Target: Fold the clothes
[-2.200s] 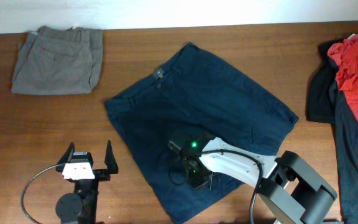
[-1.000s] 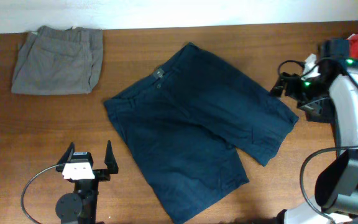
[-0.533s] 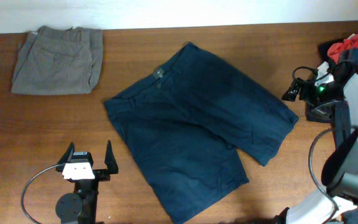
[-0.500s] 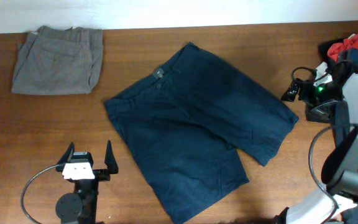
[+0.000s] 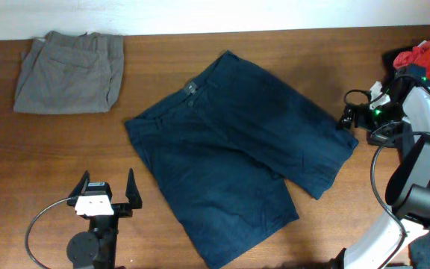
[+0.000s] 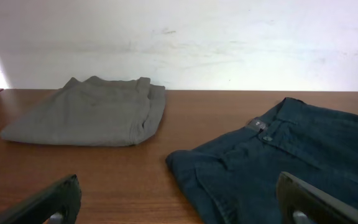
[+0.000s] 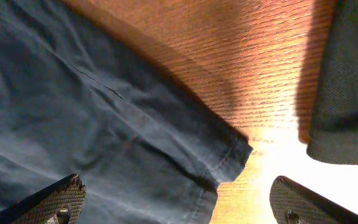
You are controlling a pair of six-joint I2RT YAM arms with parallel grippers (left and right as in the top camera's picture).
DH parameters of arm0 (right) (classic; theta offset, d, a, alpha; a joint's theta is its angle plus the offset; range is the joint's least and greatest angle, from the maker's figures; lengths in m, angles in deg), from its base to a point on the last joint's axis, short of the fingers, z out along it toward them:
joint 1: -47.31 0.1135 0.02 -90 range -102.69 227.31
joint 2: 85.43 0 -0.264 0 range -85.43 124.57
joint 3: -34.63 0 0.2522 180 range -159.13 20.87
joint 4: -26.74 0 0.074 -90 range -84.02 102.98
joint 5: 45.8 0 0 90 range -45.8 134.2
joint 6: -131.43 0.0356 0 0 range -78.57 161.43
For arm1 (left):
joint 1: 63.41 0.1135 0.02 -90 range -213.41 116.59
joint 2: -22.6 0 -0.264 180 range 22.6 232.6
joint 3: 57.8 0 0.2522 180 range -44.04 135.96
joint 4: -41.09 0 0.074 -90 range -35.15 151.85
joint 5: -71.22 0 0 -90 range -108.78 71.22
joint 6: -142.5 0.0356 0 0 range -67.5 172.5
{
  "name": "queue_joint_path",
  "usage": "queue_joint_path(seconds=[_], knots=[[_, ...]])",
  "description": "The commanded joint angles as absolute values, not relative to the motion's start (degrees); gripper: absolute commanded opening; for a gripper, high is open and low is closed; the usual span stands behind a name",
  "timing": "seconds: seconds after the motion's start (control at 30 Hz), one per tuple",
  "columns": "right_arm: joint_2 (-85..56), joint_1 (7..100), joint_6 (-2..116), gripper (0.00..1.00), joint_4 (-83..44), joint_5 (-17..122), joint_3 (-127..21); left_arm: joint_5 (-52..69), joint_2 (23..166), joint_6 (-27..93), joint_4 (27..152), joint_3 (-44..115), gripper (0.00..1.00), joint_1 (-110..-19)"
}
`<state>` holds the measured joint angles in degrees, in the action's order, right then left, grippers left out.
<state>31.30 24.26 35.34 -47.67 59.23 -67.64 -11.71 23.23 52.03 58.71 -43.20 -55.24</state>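
Where navy trousers (image 5: 237,149) lie diagonally on the table (image 5: 66,149), waist far-left, legs near-right: right gripper (image 5: 348,118), jaws released, hovers over their right hem corner (left gripper (image 5: 104,196), likewise released, sits apart).

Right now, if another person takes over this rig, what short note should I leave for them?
Left gripper: open, empty, near left, apart from all cloth.
Right gripper: open, empty, at the right hem corner of the navy trousers.
Navy trousers: spread flat in the middle, not folded.
Grey trousers: folded, far left.
Red garment and black cloth: heaped at the right edge.
Done: the grey pair.
Left: the navy pair, then the heap on the right.
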Motion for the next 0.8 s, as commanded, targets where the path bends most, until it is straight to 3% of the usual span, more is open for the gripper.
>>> queue_joint_path(seconds=[0.0, 0.33, 0.63, 0.77], knots=[[33.4, 24.41, 32.19, 0.99, -47.86, 58.62, -67.8, -11.08, 22.9, 52.27, 58.77, -43.53, 0.99, -55.4], [34.93, 24.41, 31.08, 0.97, -47.58, 58.72, -67.8, -11.08, 22.9, 52.27, 58.77, -43.53, 0.99, -55.4], [35.41, 24.41, 29.61, 0.73, -46.97, 58.7, -67.53, -11.08, 22.9, 52.3, 58.77, -43.53, 0.99, -55.4], [35.82, 24.41, 29.61, 0.73, -46.75, 58.68, -67.53, -11.08, 22.9, 52.27, 58.75, -43.53, 0.99, -55.4]])
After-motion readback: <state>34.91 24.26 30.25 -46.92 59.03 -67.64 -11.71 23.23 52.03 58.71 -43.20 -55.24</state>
